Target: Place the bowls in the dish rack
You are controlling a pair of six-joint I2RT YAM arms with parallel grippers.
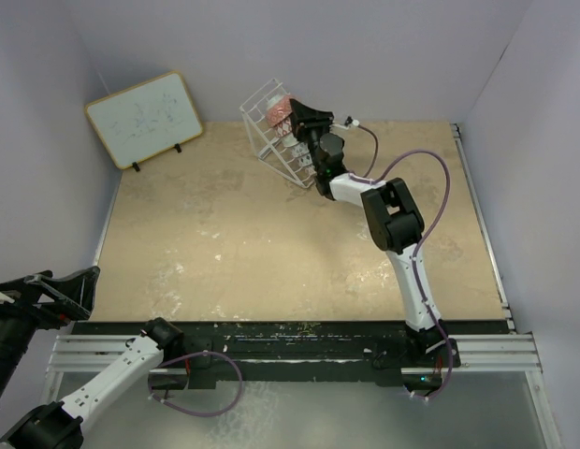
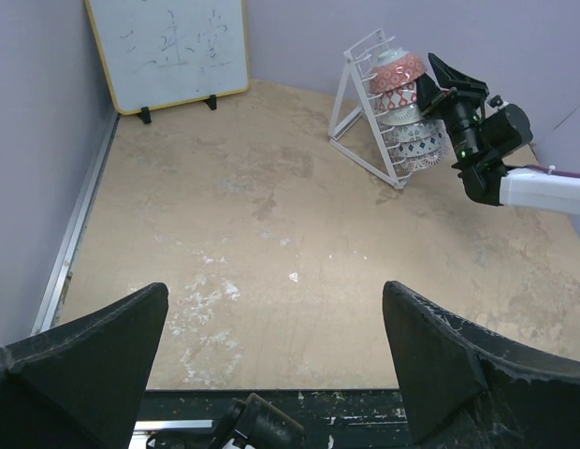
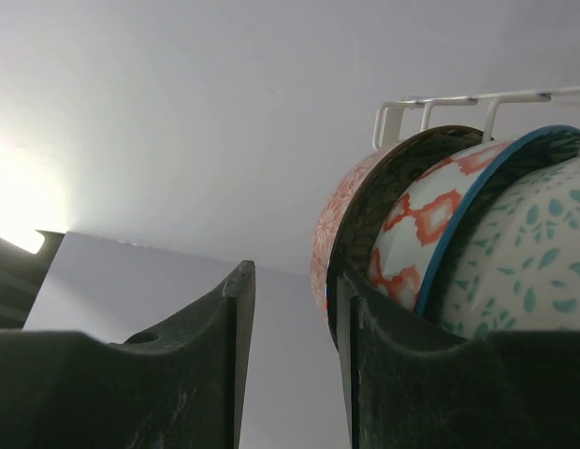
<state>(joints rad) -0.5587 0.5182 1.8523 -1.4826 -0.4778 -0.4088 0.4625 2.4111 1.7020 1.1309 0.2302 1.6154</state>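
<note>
COLOUR AND PATTERN REFERENCE

Dish rack (image 2: 350, 101): white wire
Red-pink bowl (image 3: 339, 217): coral floral print outside, dark patterned inside
Blue-rimmed bowl (image 3: 413, 236): white ground, orange-red lattice
Pale green-white bowl (image 3: 538, 251): teal leaf sprigs on off-white
Dark-patterned bowl (image 2: 416, 140): white with dark motif
Grey-silver bowl (image 2: 423, 161): grey, pattern too small to read
Whiteboard (image 1: 145, 119): white face, yellow wood frame, faint grey scribbles
Table (image 1: 271, 253): tan, scuffed white in patches
Right gripper (image 3: 295, 276) and left gripper (image 2: 274, 288): black
Cable (image 1: 430, 178): purple
</note>
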